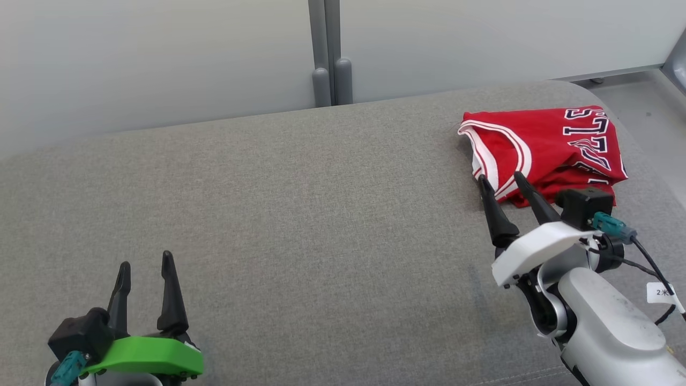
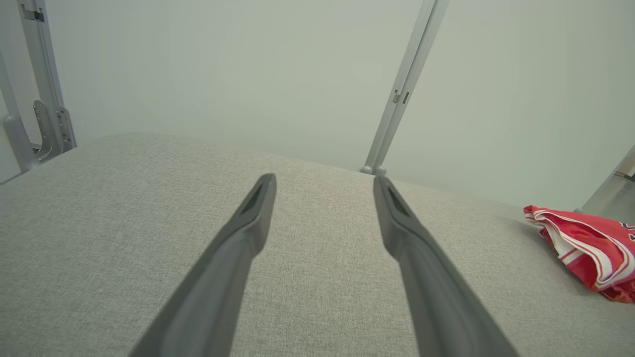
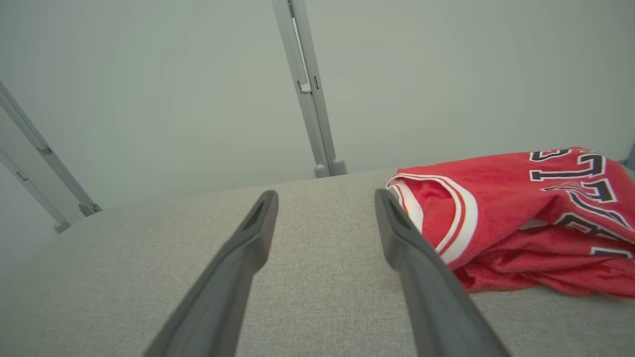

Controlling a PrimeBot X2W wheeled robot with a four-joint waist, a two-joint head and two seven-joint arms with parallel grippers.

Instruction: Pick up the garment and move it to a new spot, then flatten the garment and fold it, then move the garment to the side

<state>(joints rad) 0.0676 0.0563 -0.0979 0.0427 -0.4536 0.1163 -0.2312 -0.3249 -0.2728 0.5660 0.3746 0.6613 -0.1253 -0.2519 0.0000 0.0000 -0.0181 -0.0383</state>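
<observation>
Red garment (image 1: 546, 150) lies rumpled and loosely doubled at the far right end of the grey cushion (image 1: 321, 214). Right gripper (image 1: 499, 176): fingers apart, empty, tips at its near left edge. Left gripper (image 1: 146, 258): apart, empty, well away. This fits a garment awaiting pickup or one already set aside. Any grasp here should catch every layer. No containers to report.

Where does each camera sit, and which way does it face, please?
Head view: on the head, looking forward and down at the grey cushion; left tool lower left, right tool beside the red jersey, both open.
Left wrist view: on the left arm, looking along its fingers across the cushion to the pale wall.
Right wrist view: on the right arm, along its fingers, jersey close ahead.
Shared: both wrist views show jersey and post.
</observation>
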